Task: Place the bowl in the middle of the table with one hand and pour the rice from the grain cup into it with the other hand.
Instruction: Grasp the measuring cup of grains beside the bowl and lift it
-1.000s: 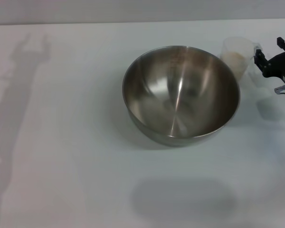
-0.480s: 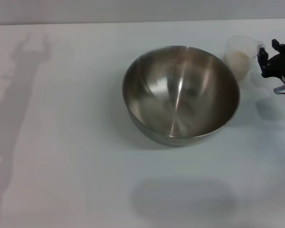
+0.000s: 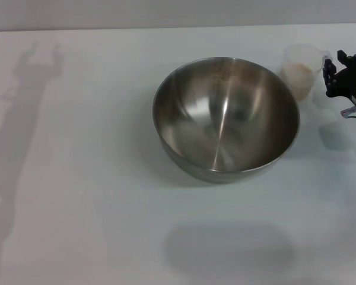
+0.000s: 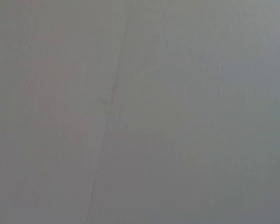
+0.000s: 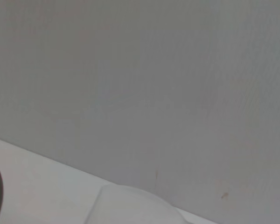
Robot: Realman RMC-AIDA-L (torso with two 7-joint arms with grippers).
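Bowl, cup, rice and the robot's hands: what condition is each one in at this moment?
bowl: upright near the middle of the table, empty, nothing touching it.
grain cup: upright beside the bowl on the robot's right, apart from it, partly filled.
rice: all in the grain cup, none poured.
right hand: at the cup's handle side; grip unclear.
left hand: out of sight.

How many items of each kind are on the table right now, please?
Steel bowl: 1
Plastic grain cup, holding rice: 1
Total: 2 items on the table, with the right gripper beside the cup's handle.
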